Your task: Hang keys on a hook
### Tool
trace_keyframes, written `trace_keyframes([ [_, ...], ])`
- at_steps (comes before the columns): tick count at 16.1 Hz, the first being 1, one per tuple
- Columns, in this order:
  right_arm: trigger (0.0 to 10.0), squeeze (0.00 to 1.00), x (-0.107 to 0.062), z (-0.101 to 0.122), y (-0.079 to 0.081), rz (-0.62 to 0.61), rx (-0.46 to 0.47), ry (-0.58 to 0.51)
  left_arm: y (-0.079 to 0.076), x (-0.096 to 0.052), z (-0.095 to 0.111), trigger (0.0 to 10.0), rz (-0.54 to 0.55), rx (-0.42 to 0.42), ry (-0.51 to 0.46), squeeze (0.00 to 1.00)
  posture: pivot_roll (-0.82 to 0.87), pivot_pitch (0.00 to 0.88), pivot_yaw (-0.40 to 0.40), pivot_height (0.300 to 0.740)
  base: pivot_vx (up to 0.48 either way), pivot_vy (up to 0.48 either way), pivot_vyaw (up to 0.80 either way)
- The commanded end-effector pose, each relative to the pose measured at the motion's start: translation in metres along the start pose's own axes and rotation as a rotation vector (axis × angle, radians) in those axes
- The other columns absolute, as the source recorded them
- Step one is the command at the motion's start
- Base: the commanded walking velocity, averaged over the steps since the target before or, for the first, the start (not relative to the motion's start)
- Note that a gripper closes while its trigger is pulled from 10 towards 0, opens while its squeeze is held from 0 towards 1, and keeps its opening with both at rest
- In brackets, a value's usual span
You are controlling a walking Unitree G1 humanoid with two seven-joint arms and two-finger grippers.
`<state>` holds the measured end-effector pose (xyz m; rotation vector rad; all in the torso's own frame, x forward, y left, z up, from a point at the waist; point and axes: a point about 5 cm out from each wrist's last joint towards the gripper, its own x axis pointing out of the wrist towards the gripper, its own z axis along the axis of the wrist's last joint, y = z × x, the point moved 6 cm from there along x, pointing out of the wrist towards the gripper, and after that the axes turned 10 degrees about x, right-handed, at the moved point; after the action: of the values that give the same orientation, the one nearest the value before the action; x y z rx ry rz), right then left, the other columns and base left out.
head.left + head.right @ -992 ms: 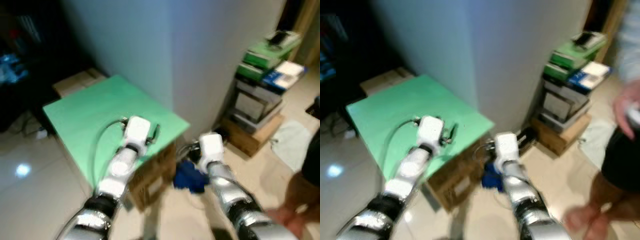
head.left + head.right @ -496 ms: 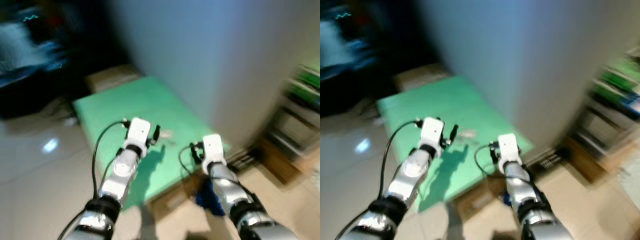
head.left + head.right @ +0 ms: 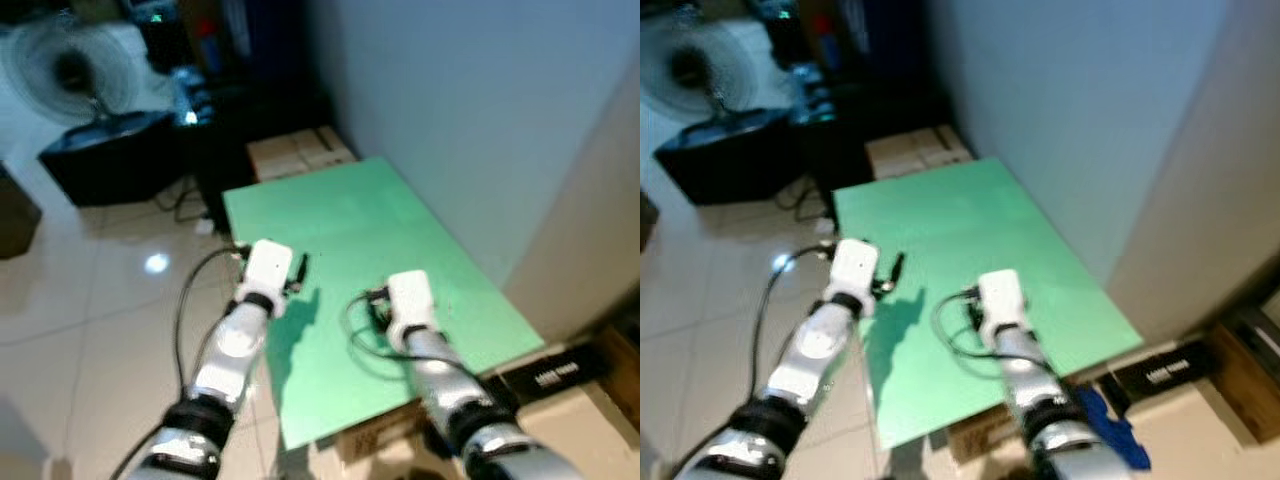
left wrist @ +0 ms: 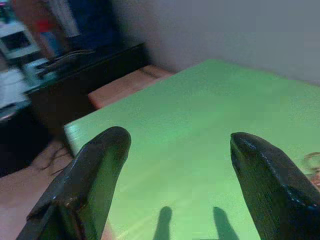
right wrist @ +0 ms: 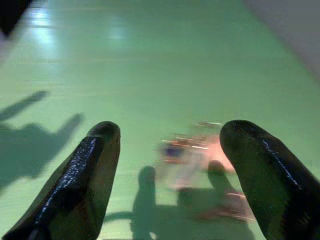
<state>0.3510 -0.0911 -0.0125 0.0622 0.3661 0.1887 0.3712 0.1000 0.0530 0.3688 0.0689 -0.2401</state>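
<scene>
While the head camera has swung since a second ago — the stacked boxes and the person at the right of the frame are gone, and a fan (image 3: 62, 68) now sits at the upper left — the green table (image 3: 330, 215) fills the middle of the frame and both arms reach over it. The right claw (image 5: 170, 170) is spread wide, its fingers (image 5: 82, 175) standing apart over the keys (image 5: 192, 150), a blurred pinkish bunch lying on the green surface between them. The left claw (image 4: 172, 170) is open too and holds nothing, hanging over the table's near left edge. So the robot has turned to face the table, and the keys are within reach but not yet gripped. My guess is that picking them up comes next — lowering and closing the right claw. No hook can be made out from here.
</scene>
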Motion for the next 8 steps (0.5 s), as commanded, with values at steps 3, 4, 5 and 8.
trace_keyframes([
  [3, 10.0, 0.00, 0.001, 0.006, -0.015, -0.056, 0.034, -0.018, 0.005, -0.001, 0.000, 10.0, 0.014, 0.013, 0.000, 0.00, -0.10, 0.000, 0.120, 0.740, 0.000, 0.000, 0.00],
  [4, 10.0, 0.00, 0.000, 0.011, -0.021, -0.085, 0.066, -0.043, 0.019, -0.005, -0.004, 10.0, 0.044, -0.015, 0.005, 0.00, -0.10, 0.000, 0.118, 0.740, 0.000, 0.000, 0.00],
  [5, 10.0, 0.00, -0.003, 0.019, -0.022, -0.070, 0.089, -0.098, 0.026, -0.009, -0.007, 10.0, 0.049, -0.047, 0.006, 0.00, -0.09, 0.000, 0.114, 0.740, 0.000, 0.000, 0.00],
  [8, 10.0, 0.00, -0.063, 0.027, -0.076, -0.162, 0.186, -0.319, 0.100, -0.066, -0.065, 10.0, 0.245, -0.259, 0.137, 0.00, -0.10, 0.000, 0.110, 0.740, 0.000, 0.000, 0.00],
])
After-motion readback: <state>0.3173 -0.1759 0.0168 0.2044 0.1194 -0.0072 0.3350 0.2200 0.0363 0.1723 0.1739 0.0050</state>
